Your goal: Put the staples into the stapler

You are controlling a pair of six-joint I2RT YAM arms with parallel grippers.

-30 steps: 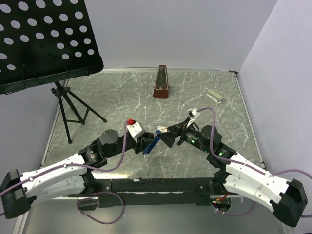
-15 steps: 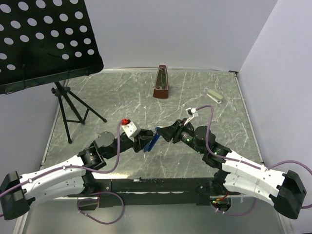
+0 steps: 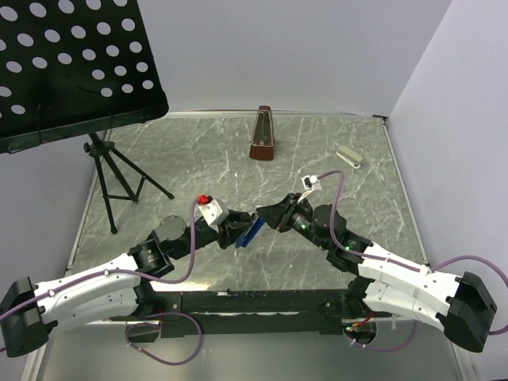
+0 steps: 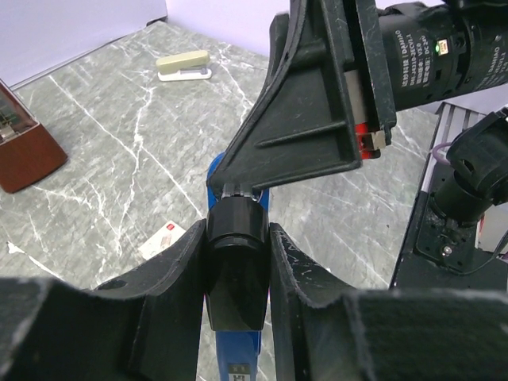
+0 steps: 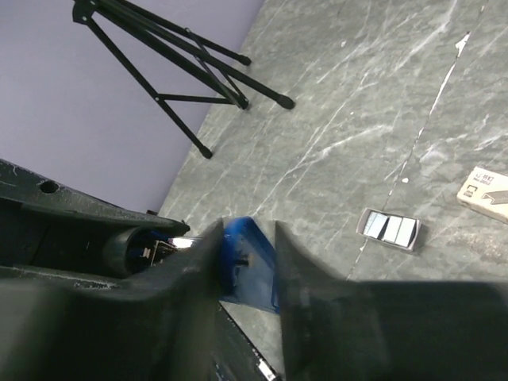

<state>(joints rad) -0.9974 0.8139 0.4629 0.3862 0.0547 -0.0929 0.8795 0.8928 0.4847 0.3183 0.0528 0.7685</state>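
Standing by the grey marble-look table [image 3: 198,151], and both arms meet in the middle over one blue plastic stapler with a black rear end [image 3: 253,230], held up off the surface. The left gripper [image 4: 236,238] is clamped partway closed on the black rear end, with its pads tight on both sides. The right gripper [image 5: 246,238] has its fingers against either side of the blue front. I can't see any gap there, so it looks like a grip too. The tiny whitish cardboard box of staples [image 5: 387,229] is down on the table just past the stapler. Its tray is open with silvery-grey strips showing, and neither pincer touches it. The outer sleeve [image 5: 486,193] lies near the tray but apart from it. From overhead the right gripper covers that spot, so you only catch the box from the wrist cameras. The same big black finger also blocks most of the stapler's front in the left wrist view. Further out, a black perforated metal music stand [image 3: 71,71] on tripod legs [image 3: 119,178] sits in the far left corner. A brown wooden pyramid metronome [image 3: 263,135] is at the back, and a beige stapler [image 3: 349,156] is far right, all well clear of the arms. As for writing, the sleeve has reddish print and the right arm's motor has white lettering, but both are too small for me to read.
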